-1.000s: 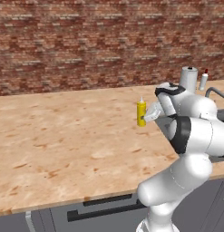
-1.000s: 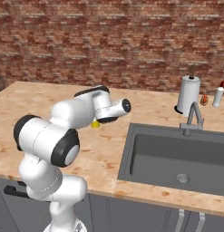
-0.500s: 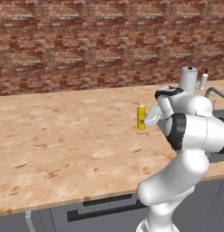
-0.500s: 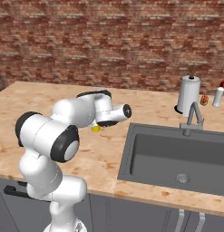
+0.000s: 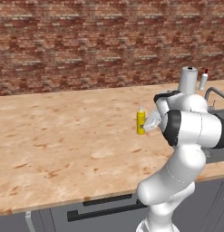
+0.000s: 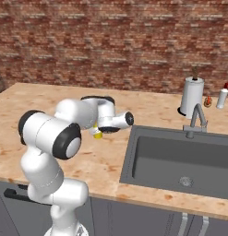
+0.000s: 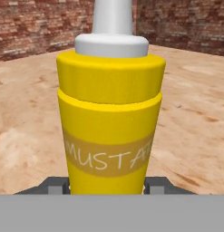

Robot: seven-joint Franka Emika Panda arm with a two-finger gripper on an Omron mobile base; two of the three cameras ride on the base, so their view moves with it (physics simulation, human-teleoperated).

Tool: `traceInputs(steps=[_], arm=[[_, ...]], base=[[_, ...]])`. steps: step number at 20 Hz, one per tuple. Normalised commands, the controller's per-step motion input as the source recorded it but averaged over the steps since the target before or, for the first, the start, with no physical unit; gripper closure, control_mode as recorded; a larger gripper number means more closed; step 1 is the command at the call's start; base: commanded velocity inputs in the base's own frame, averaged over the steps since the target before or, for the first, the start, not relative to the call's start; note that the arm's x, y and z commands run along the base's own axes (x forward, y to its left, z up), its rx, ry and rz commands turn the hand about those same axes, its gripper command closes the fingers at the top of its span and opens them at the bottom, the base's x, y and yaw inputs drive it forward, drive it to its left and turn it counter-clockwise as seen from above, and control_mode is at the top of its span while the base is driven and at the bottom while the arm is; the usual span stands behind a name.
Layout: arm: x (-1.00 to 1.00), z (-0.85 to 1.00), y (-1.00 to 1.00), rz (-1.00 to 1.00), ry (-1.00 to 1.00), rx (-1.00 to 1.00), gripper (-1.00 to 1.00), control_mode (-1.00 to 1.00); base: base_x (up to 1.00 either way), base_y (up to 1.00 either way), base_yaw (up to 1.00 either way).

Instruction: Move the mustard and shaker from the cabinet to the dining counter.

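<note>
Fingers (image 7: pixel 56 187) flank mustard (image 7: pixel 109 118) base, bottle upright just above dining counter (image 5: pixel 63 136).

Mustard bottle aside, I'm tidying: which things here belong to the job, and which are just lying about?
Job:
mustard, upright
dining counter, under it
gripper, around the mustard

Lying about:
paper towel roll
white bottle with red tip
sink
faucet

You are looking at one readable label: a tan band running around the lower body of the mustard (image 7: pixel 111 118) is carrying pale capital letters, showing "MUSTA" with the rest curving out of sight around the bottle's side. In both base views the same bottle (image 5: pixel 140 121) is showing too small for any lettering to be read.
</note>
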Motion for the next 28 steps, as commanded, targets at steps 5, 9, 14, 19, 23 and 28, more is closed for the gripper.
traceInputs(steps=[5, 9, 14, 19, 23, 28], arm=[[0.0, -0.16, 0.0, 0.0, 0.0, 0.0, 1.0, -1.0], [0.0, -0.12, 0.0, 0.0, 0.0, 0.0, 1.0, -1.0], [0.0, -0.1, 0.0, 0.0, 0.0, 0.0, 1.0, -1.0], [0.0, -0.13, 0.0, 0.0, 0.0, 0.0, 1.0, -1.0], [0.0, -0.03, 0.0, 0.0, 0.0, 0.0, 1.0, -1.0], [0.0, -0.02, 0.0, 0.0, 0.0, 0.0, 1.0, -1.0]], base=[[0.0, 0.0, 0.0], [0.0, 0.0, 0.0], [0.0, 0.0, 0.0], [0.0, 0.0, 0.0], [0.0, 0.0, 0.0], [0.0, 0.0, 0.0]])
